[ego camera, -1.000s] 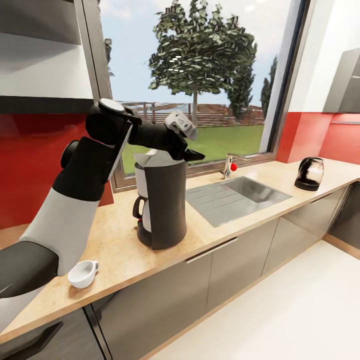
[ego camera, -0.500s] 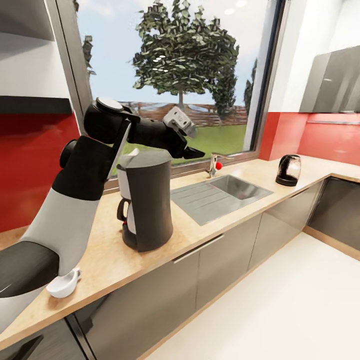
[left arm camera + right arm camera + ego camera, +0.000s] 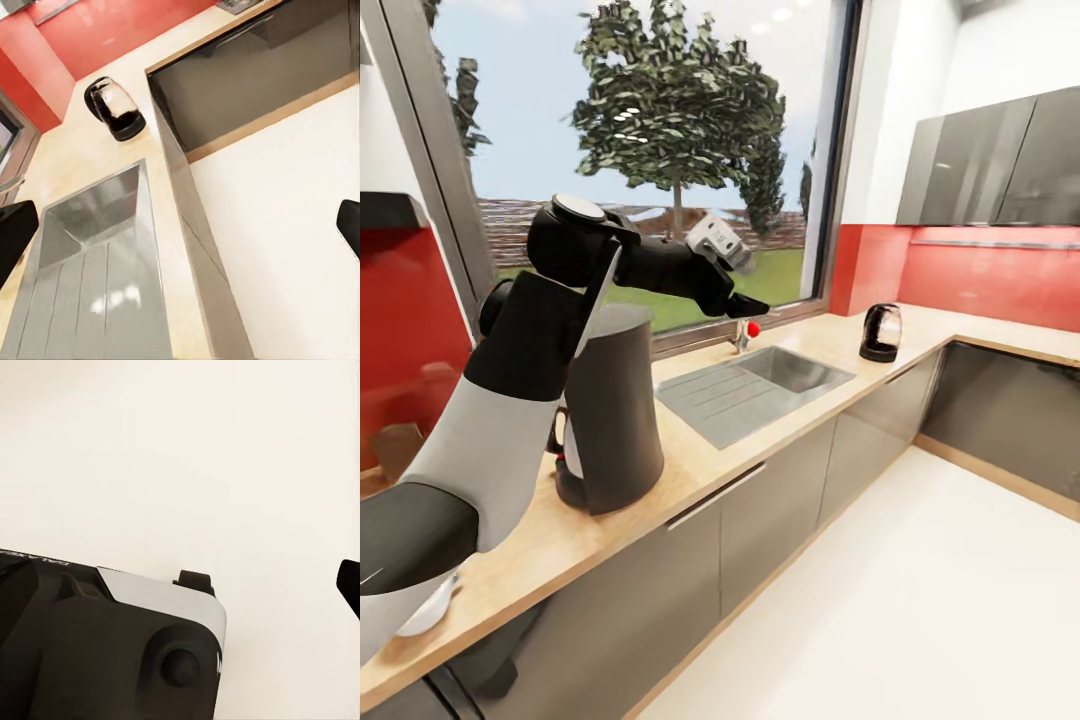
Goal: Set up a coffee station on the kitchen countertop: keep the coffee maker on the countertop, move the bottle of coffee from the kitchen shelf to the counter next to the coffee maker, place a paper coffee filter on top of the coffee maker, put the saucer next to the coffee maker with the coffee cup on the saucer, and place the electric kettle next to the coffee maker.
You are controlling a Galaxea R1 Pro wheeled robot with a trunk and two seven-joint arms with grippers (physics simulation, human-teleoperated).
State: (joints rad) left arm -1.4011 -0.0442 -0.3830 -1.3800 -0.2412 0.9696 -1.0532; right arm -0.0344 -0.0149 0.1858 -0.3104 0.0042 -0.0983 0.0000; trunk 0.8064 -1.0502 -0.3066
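My left gripper (image 3: pixel 745 303) hangs empty, fingers (image 3: pixel 15 234) spread wide, above the kitchen countertop (image 3: pixel 690 462) beside the coffee maker (image 3: pixel 610 405). The electric kettle (image 3: pixel 880 332) stands well apart beyond the sink (image 3: pixel 755 388). Probably glassy, slick and rigid; I'd grip its handle, though that's too small to see.

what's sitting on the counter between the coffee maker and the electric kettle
In the head view, the inset steel sink with its faucet lies between the coffee maker and the electric kettle; otherwise bare kitchen countertop.
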